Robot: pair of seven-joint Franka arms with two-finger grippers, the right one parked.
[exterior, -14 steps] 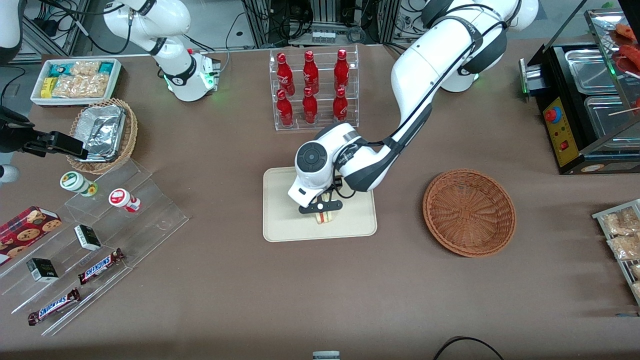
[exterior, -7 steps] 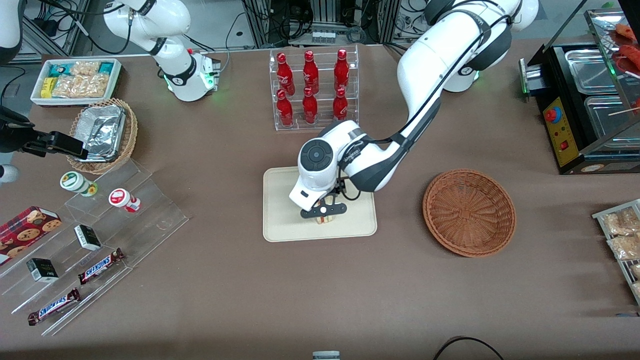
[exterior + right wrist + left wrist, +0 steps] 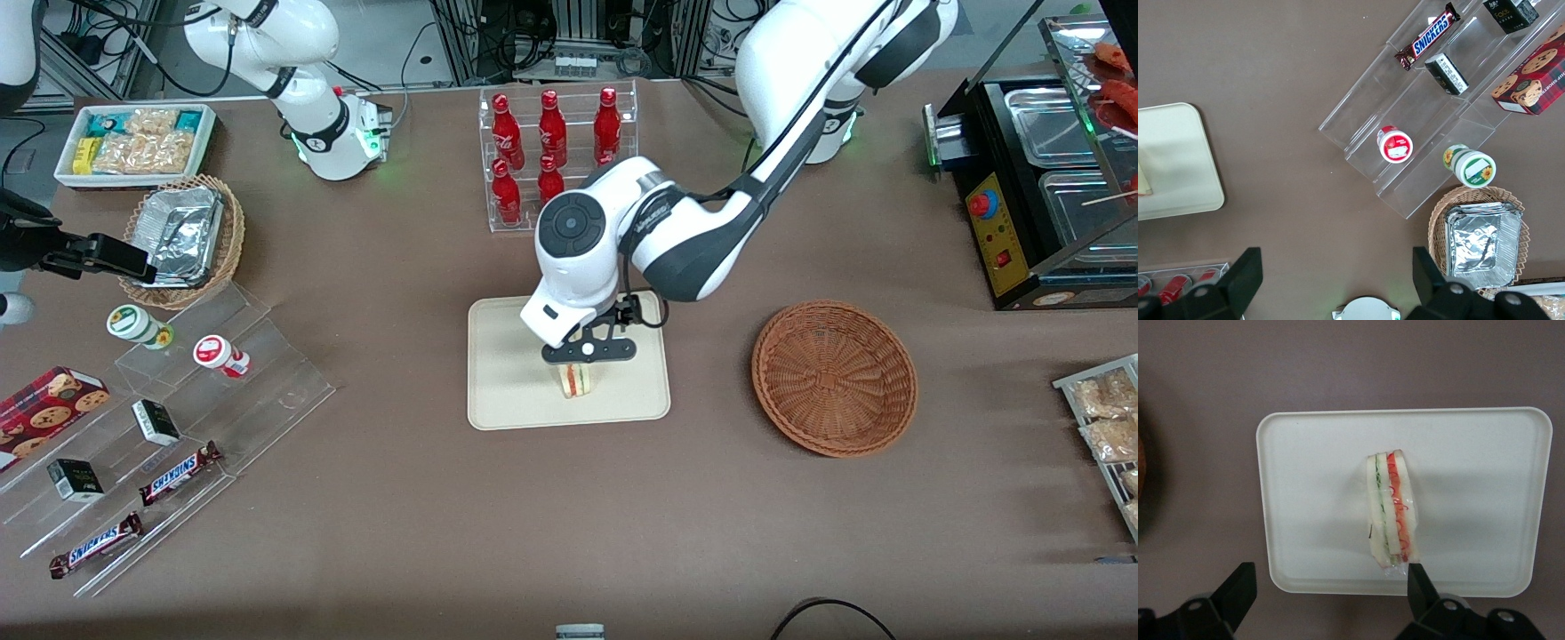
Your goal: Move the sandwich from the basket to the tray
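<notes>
On the tray (image 3: 507, 373), nearest the front camera among the task's things: the sandwich (image 3: 577, 380), standing on its edge, cut face with red, orange and green layers turned up, clear wrap around it. Seen whole in the left wrist view (image 3: 1391, 513), alone on the cream tray (image 3: 1471, 467), touching no finger. Also a pale corner of it in the right wrist view (image 3: 1143, 179), on the tray's rim side (image 3: 1185, 160).

Just above the sandwich, slightly farther from the front camera: the gripper (image 3: 589, 352), hanging over the tray, fingers spread wide apart and holding nothing. Two dark fingertips (image 3: 1417, 581) visible from the wrist, one close beside the sandwich's end, the other well apart over the brown table (image 3: 569, 516).

Toward the working arm's end of the table, beside the tray and well apart from it: the reddish-brown basket (image 3: 834, 378), nothing inside.

Farther from the front camera than the tray: a clear rack of red bottles (image 3: 551, 156), partly covered by the white arm.

Toward the parked arm's end: clear stepped shelves (image 3: 169, 427) with chocolate bars and small cups, and a tan wicker basket with foil containers (image 3: 182, 238).
</notes>
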